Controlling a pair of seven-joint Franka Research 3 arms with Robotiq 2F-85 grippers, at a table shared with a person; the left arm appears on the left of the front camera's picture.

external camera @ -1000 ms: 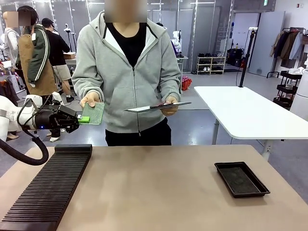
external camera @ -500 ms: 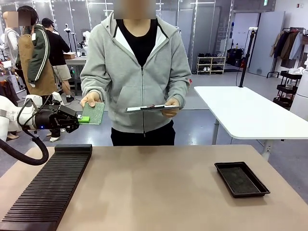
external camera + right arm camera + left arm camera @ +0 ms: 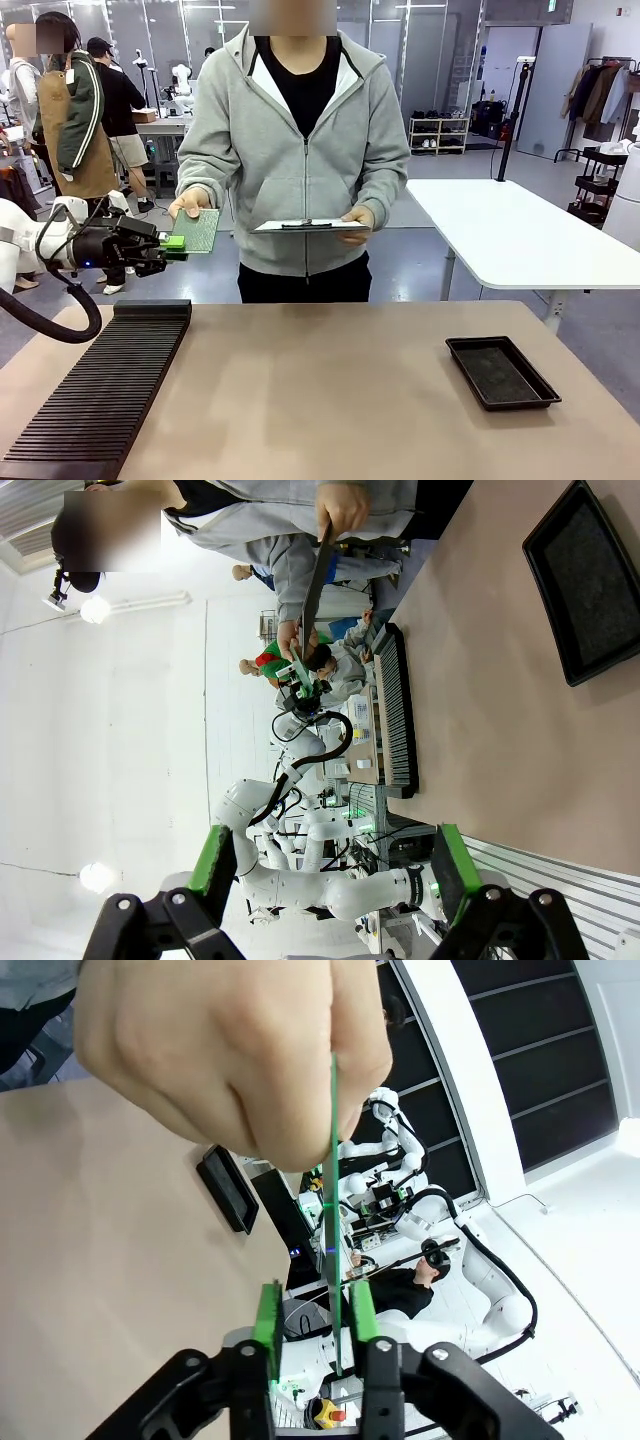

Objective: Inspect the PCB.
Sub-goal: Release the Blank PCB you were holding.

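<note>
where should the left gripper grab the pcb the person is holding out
Grip the PCB by its free edge, away from the person's hand, with the left gripper coming edge-on from the robot's left. It is thin and flat, so one pad goes on each face.

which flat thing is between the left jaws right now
The PCB, the thin green board a person's hand holds between the open jaws of the left gripper; the white clipboard is in the other hand, the black tray on the table.
</note>
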